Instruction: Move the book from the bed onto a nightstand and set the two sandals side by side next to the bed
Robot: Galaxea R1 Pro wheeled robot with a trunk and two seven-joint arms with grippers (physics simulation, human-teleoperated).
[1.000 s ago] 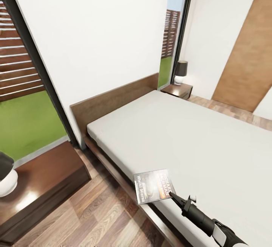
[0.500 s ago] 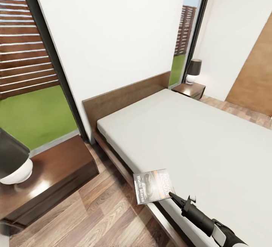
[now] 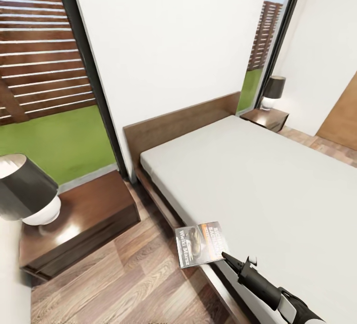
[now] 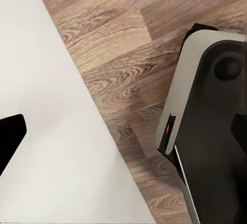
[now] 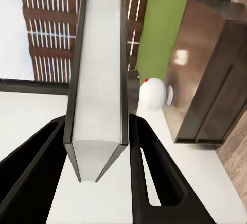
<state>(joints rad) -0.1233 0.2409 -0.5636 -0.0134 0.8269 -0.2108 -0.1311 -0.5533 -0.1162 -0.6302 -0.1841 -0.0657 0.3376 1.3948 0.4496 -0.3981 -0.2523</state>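
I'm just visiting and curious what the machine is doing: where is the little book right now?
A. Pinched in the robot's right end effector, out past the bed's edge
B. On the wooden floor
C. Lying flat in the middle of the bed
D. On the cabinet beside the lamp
A: the right end effector clamps the book by its corner, and the book juts out past the edge of the bed, over the floor.
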